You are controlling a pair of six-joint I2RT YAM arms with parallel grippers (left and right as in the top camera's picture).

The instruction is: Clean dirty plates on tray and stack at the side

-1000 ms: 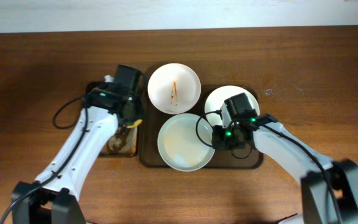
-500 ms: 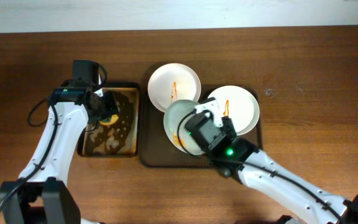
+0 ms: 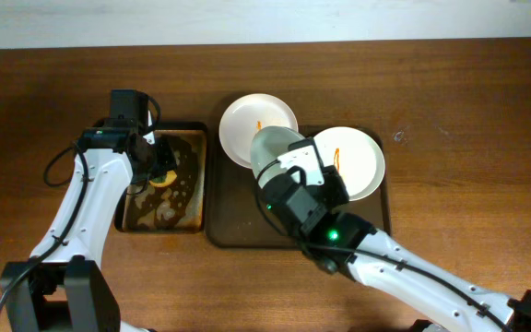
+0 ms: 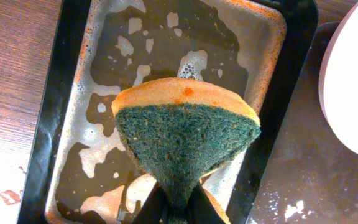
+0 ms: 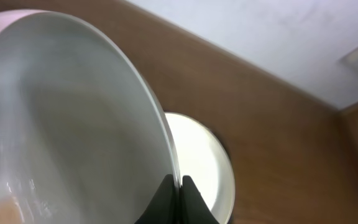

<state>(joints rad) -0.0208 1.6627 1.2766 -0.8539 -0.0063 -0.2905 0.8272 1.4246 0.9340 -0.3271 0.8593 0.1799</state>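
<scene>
Right gripper (image 5: 178, 188) is clamped on the rim of a lifted, tilted plate (image 5: 73, 124) at overhead frame centre, above the dark brown tray (image 3: 238, 232). Left gripper (image 4: 173, 208) pinches the sponge (image 4: 185, 137) over the soapy tray (image 4: 64, 93). Hazard: the thin edge grip may slip, dropping the plate.

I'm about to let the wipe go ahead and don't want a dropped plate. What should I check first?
1. Grip: right hand shut on lifted plate rim: ok.
2. Tool: left hand pinching sponge: ok.
3. Sponge above soapy tray, apart from lifted plate: ok.
4. Lifted plate clean: ok, no orange streak inside.
5. Streaks on rear plate and right-side plate: not ok.
6. Sponge wet enough: cannot tell.
</scene>
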